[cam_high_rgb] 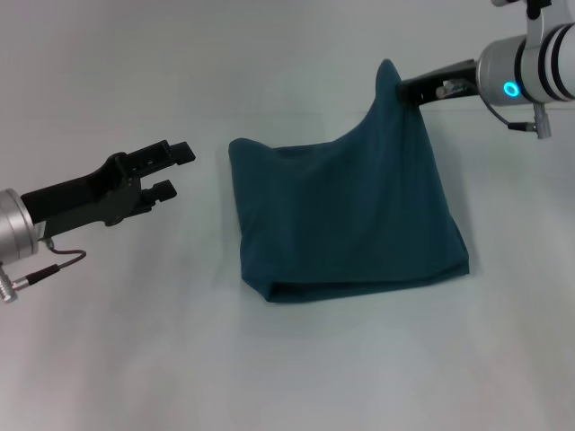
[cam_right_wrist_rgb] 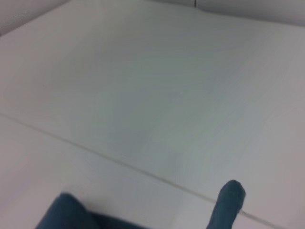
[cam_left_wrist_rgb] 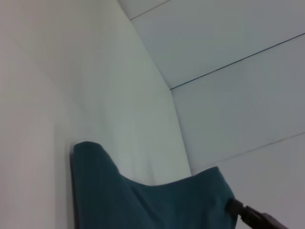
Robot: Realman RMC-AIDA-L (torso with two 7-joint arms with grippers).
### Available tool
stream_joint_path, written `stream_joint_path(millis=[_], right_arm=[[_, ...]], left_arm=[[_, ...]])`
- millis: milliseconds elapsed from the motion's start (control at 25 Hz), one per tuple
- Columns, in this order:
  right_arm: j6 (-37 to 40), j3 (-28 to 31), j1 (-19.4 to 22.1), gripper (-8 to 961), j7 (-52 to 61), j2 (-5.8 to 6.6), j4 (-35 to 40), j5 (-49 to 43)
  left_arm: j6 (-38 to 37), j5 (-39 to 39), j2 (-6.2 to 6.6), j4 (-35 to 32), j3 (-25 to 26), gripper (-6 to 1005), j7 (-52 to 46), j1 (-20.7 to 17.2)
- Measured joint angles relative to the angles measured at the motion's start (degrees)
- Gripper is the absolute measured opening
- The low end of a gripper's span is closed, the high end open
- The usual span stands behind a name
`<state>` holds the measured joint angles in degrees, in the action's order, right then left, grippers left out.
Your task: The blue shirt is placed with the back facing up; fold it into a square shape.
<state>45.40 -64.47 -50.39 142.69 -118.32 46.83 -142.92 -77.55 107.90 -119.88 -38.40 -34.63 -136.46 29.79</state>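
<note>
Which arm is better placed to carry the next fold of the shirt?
Right, probably. The right claw is shut on a lifted far corner of the dark teal-blue cotton shirt, so it can lay that down. The left claw hangs open, apart from the cloth.

Plain white tabletop [cam_high_rgb: 296,359], matte, evenly lit. Pale panelled wall [cam_left_wrist_rgb: 238,62] behind, thin dark seams between panels.

Right claw [cam_high_rgb: 402,88] pinches blue shirt [cam_high_rgb: 346,220] corner — lifted.

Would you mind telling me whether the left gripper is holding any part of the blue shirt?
No, the left gripper hangs open over the bare table, apart from the blue shirt, whose far corner only the right gripper lifts.
</note>
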Motion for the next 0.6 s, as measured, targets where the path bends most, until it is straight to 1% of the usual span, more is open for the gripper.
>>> stream_joint_path(millis=[200, 280, 320, 600], right_arm=[[-1.27, 0.00, -0.02, 52, -0.02, -0.77, 2.22, -1.47], [-1.81, -0.01, -0.13, 57, 0.04, -1.01, 1.72, -3.19], [-2.31, -0.03, -0.48, 60, 0.05, -1.10, -0.04, -4.68], [-4.07, -0.44, -0.59, 77, -0.10, -1.12, -3.82, -5.10]], left_arm=[[0.16, -0.51, 0.00, 0.00, 0.00, 852, 0.05, 0.07], [0.24, -1.35, 0.01, 0.00, 0.00, 852, 0.46, -0.10], [0.28, -1.42, 0.00, 0.00, 0.00, 852, 0.52, -0.14], [1.09, -1.72, -0.08, 0.09, 0.55, 852, 0.68, -0.31]])
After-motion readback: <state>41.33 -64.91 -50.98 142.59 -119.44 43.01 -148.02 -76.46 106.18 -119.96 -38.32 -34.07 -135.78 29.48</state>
